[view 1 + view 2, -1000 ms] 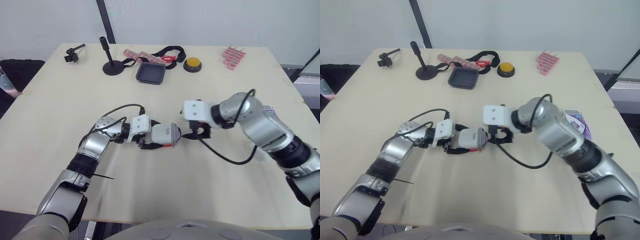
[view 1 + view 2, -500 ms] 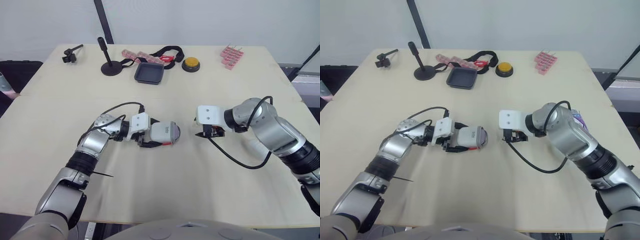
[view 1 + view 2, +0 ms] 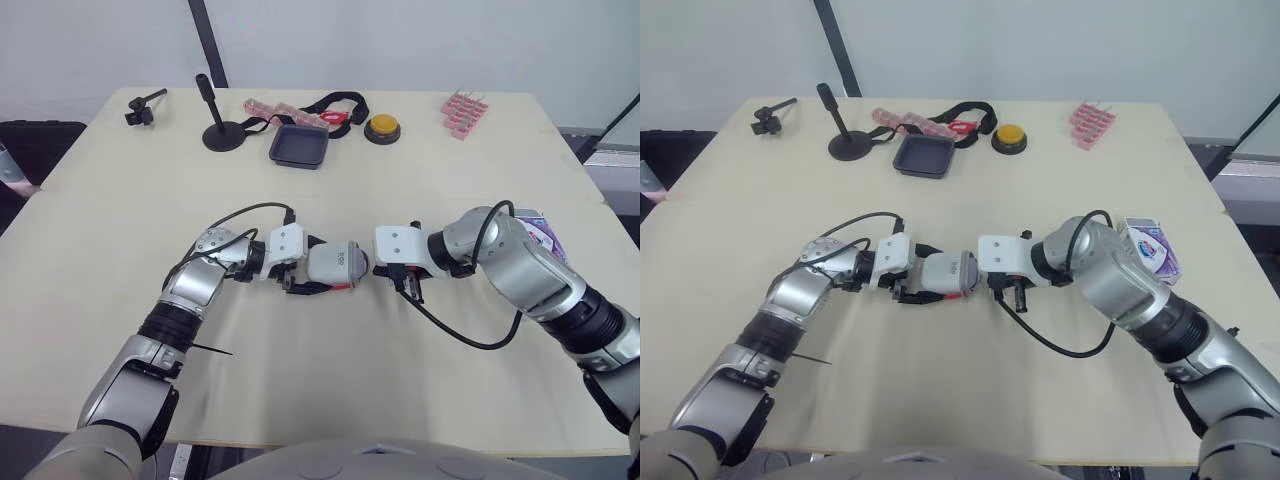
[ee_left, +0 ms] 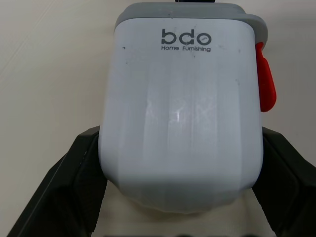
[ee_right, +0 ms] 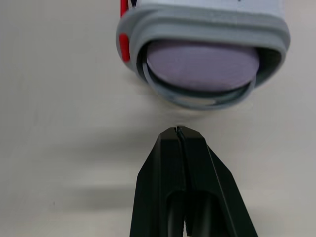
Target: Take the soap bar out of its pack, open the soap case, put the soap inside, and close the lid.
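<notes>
While it lies on its side near the middle of the pale wooden table [image 3: 100, 220], the white plastic soap case with the grey rim [image 3: 338, 265] has its long axis running straight across, left to right. The rounded closed end is back in the left gripper [image 3: 310, 277]. The grey-rimmed end points to the robot's right. The left gripper's two black fingers [image 4: 84, 182] are spread to the case's width and clamp it, one on each side. There's a single red latch tab [image 4: 265, 84] on the side of the rim.

In the right wrist view, one lilac rounded soap bar [image 5: 202, 64] sits inside the rim end. I can't tell whether anything see-through covers it.

The right gripper [image 5: 177, 136] is just beside that end, pointing right at it but not touching. Its fingers are pressed together with nothing between them.

Out by the right arm there's one white and purple soap carton [image 3: 1148, 243], well apart from the case.

Along the far edge sit:
- one small black clamp [image 3: 143, 108]
- one black post on a round base [image 3: 222, 130]
- one dark square tray [image 3: 300, 146]
- a black strap with red bits [image 3: 335, 105]
- one yellow push button [image 3: 384, 127]
- a small bunch of pink clips [image 3: 466, 108]
</notes>
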You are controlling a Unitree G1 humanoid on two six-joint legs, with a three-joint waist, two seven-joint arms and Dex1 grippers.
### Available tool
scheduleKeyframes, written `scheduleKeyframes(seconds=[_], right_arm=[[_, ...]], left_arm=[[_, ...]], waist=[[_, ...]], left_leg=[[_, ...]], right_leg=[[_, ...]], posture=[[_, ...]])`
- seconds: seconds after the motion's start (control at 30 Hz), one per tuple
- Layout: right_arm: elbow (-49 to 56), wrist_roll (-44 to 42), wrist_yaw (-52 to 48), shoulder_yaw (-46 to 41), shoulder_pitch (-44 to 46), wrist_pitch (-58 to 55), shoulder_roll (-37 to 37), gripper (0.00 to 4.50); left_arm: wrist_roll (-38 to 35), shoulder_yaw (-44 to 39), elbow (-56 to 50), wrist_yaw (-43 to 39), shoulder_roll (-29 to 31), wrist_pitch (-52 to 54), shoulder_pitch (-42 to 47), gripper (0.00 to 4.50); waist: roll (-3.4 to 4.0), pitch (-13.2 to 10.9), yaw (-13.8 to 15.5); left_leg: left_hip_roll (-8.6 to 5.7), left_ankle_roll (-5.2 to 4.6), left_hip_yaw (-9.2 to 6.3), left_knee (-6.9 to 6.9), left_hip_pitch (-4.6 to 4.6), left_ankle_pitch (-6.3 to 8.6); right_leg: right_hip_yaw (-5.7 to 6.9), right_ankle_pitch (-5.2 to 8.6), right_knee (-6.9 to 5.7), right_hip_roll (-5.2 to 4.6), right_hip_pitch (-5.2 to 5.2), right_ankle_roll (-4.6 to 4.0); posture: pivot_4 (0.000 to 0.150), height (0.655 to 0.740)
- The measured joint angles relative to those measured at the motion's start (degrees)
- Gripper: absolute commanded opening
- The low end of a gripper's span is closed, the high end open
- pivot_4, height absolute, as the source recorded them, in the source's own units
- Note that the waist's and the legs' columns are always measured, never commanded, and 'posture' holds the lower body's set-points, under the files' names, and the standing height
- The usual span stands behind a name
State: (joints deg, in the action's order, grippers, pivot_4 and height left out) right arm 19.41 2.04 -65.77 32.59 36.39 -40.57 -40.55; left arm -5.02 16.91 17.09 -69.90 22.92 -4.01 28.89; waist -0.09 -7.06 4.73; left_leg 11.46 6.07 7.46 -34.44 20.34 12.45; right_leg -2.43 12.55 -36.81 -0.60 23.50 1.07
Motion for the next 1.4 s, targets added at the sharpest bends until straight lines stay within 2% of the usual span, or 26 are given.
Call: scheduleKeyframes(seconds=[0.33, 0.77, 0.8, 1.0, 1.1, 1.2, 1.3, 1.4], right_arm=[[0.38, -0.25, 0.55, -0.14, 2.60, -5.25, 2.26, 0.04], [-2.83, 2.21, 2.97, -0.83, -3.39, 1.68, -4.74, 0.04], [-3.64, 1.95, 3.81, -2.52, -3.73, 1.44, -4.47, 0.60], [-1.80, -6.54, 3.47, -11.68, -3.70, -5.21, -1.74, 2.53], [-0.86, -11.83, 3.15, -16.34, -3.77, -11.98, -1.37, 3.55], [-0.85, -19.49, 3.87, -23.59, -3.86, -24.45, 1.62, 4.47], [-2.69, -25.94, 5.94, -30.62, -3.87, -37.69, 6.28, 4.47], [-7.30, -27.77, 10.03, -37.06, -3.82, -45.90, 11.14, 4.47]], left_arm=[[0.17, 0.02, -0.05, 0.33, -0.59, 0.02, 0.00, 3.50], [-0.04, -0.27, -0.09, 0.65, 2.11, -0.14, -1.06, 3.50], [-0.07, -0.30, -0.12, 0.65, 2.52, -0.14, -1.29, 3.50], [-0.53, -0.40, -0.83, 0.66, 2.87, -0.13, -1.37, 3.50], [-0.65, -0.67, -1.51, 0.66, 3.36, -0.13, -1.40, 3.50], [-1.20, -0.95, -1.85, 0.69, 3.72, -0.14, -1.64, 3.50], [-1.60, -1.16, -2.32, 0.73, 3.75, -0.17, -1.69, 3.50], [-1.73, -1.24, -2.36, 0.83, 3.79, -0.20, -1.91, 3.50]], waist=[[0.01, 0.00, 0.05], [0.01, 0.00, -0.19], [0.01, -0.01, -0.19], [0.02, -0.01, 0.05], [0.02, -0.01, 0.33], [0.02, -0.01, 0.50], [0.03, -0.01, 0.67], [0.03, -0.01, 0.99]], left_leg=[[0.00, 0.00, 0.00, 0.00, 0.02, 0.00], [0.00, 0.01, 0.00, 0.02, 0.00, 0.01], [0.00, 0.01, 0.00, 0.02, 0.00, 0.00], [0.00, 0.00, 0.00, 0.02, 0.02, 0.00], [0.00, 0.00, 0.00, 0.01, 0.03, 0.00], [0.00, 0.00, 0.00, 0.01, 0.02, 0.00], [0.01, 0.00, 0.00, 0.01, 0.01, 0.00], [-0.01, 0.01, 0.01, -0.01, 0.03, -0.01]], right_leg=[[0.00, 0.00, -0.01, 0.00, 0.01, 0.00], [-0.01, 0.00, 0.03, 0.00, 0.01, 0.00], [0.00, 0.00, 0.03, 0.00, 0.01, 0.00], [0.01, 0.00, 0.04, 0.00, 0.02, 0.00], [0.01, 0.00, 0.06, 0.00, 0.02, 0.00], [0.01, 0.00, 0.05, 0.01, 0.02, -0.01], [0.01, 0.00, 0.05, 0.02, 0.02, -0.01], [0.01, -0.01, 0.05, 0.01, 0.02, -0.02]], posture=[[0.150, 0.7400], [0.150, 0.7400], [0.150, 0.7400], [0.150, 0.7400], [0.150, 0.7400], [0.150, 0.7400], [0.150, 0.7400], [0.150, 0.7400]])
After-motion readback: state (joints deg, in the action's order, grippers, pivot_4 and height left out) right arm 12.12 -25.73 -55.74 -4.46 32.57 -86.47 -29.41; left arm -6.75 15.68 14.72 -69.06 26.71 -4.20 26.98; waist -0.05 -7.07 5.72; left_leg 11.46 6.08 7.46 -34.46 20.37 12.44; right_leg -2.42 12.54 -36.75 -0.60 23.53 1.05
